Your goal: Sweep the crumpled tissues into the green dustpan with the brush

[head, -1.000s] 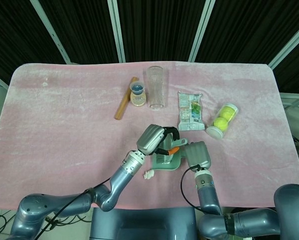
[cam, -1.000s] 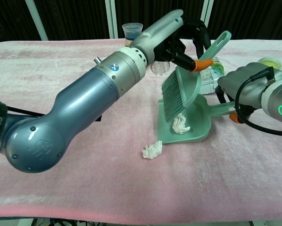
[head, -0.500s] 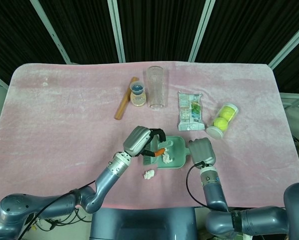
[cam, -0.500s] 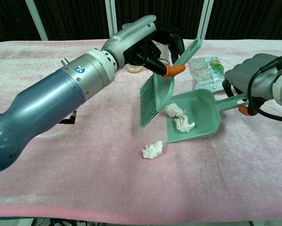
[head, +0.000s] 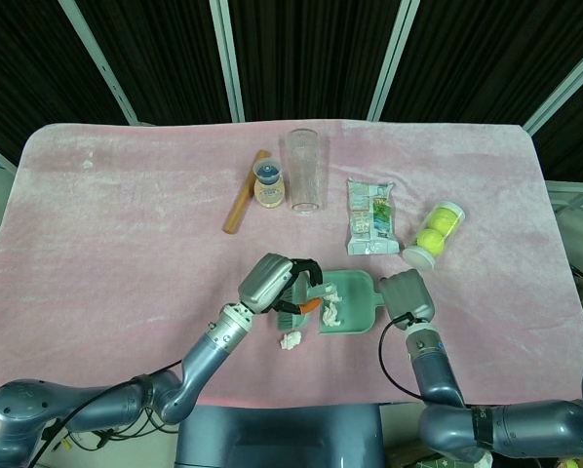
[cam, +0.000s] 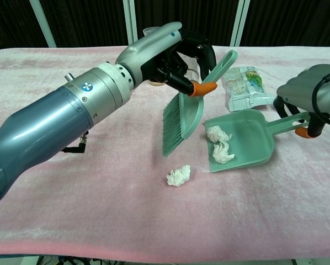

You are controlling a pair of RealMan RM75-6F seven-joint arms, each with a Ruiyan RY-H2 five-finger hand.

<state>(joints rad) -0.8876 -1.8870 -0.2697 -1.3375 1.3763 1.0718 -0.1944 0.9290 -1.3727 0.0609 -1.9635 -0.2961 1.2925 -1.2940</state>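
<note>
- Pink cloth [cam: 71,210] is covering the table, with dark curtains hanging behind it.
- Left hand [cam: 170,52] is gripping the brush [cam: 181,113], its bristles hanging above the cloth.
- Right hand [cam: 311,96] is holding the green dustpan [cam: 248,141] by its handle.
- Two crumpled tissues [cam: 220,144] are lying inside the pan.
- One loose tissue [cam: 178,175] is lying on the cloth, near the bristles.

Matt plastic dustpan [cam: 252,138], fuzzy cloth [cam: 71,193]
</note>
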